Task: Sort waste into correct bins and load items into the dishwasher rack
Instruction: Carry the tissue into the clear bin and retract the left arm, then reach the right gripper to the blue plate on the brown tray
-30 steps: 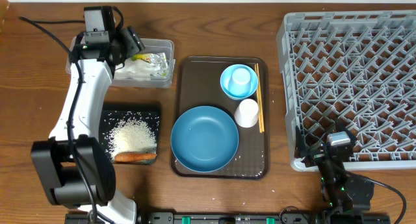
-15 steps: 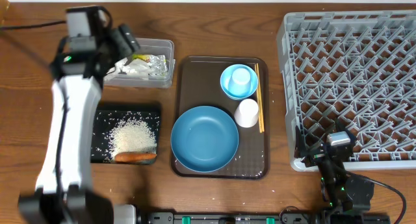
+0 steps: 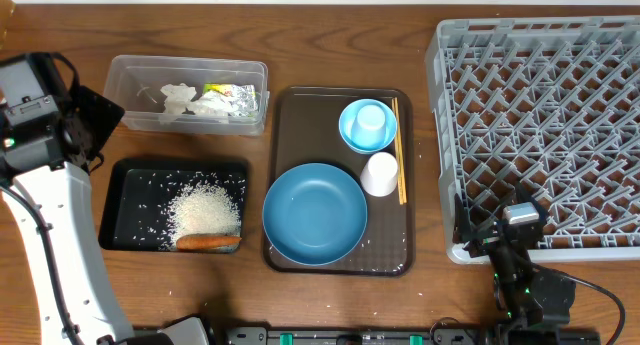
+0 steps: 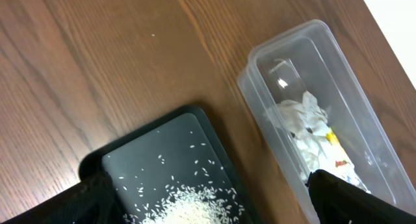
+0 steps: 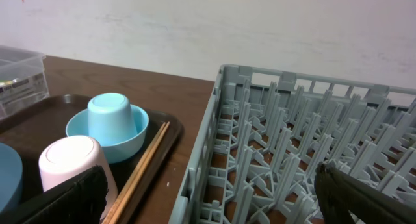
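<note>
The tissue (image 3: 185, 100) and foil wrapper (image 3: 232, 92) share the clear tub (image 3: 130, 70) toward the tabletop's far left corner, dry rubbish kept apart from food; rice (image 3: 205, 207) and carrot (image 3: 208, 242) lie in the black tray (image 3: 120, 200) nearer the front edge; the left end effector (image 4: 208, 185) hangs above, fingers apart and empty; the right end effector (image 5: 208, 185), also spread, waits by the rack (image 3: 540, 125), probably for the plate (image 3: 315, 213)

Crumpled white tissue (image 3: 185, 100) and a foil wrapper (image 3: 232, 92) lie in the clear tub (image 3: 125, 71), rice (image 3: 205, 207) and a carrot (image 3: 208, 242) in the black tray (image 3: 125, 200) beside it.
</note>
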Controlling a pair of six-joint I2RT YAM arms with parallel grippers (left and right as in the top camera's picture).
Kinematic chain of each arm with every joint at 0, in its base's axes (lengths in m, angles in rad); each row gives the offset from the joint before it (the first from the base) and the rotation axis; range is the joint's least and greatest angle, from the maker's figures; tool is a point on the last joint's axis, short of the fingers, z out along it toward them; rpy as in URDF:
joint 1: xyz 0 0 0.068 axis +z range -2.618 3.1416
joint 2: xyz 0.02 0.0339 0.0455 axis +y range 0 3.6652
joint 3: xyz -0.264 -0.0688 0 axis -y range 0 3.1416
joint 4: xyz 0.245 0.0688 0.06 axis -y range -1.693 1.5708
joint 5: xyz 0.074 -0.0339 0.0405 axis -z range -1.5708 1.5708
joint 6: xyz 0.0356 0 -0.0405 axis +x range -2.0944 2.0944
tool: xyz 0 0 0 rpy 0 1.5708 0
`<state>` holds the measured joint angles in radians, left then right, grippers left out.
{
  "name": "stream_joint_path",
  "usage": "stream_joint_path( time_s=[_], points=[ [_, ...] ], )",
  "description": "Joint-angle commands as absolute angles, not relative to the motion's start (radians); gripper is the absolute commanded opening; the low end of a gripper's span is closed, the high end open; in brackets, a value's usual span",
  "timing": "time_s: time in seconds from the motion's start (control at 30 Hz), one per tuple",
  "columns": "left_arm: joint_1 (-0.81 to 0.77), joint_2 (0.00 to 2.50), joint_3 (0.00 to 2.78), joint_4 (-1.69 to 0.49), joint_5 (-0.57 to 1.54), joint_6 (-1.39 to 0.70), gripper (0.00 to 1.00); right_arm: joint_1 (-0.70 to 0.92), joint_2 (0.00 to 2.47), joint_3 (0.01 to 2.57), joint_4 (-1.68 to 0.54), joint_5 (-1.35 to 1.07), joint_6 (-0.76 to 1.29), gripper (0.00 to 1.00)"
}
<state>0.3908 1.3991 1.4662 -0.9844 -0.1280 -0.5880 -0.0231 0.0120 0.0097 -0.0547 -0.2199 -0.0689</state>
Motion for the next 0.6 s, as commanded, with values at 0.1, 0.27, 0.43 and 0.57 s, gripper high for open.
stream_joint_path(
  time_s=[0.1, 0.27, 0.43, 0.57],
  points=[
    [0.400, 1.405, 1.476, -0.987, -0.150, -0.604, 0.99, -0.032, 0.007, 0.006, -0.055, -0.218, -0.057, 0.99],
    [0.400, 1.405, 1.476, -0.987, -0.150, -0.604, 0.99, -0.032, 0.007, 0.006, -0.015, -0.386, 0.045, 0.99],
    [0.400, 1.405, 1.476, -0.987, -0.150, -0.604, 0.99, -0.032, 0.007, 0.006, 0.094, -1.072, 0.649, 0.99],
    [0.400, 1.405, 1.476, -0.987, -0.150, -0.604, 0.99, -0.032, 0.007, 0.006, 0.094, -1.199, 0.917, 0.99]
  ],
)
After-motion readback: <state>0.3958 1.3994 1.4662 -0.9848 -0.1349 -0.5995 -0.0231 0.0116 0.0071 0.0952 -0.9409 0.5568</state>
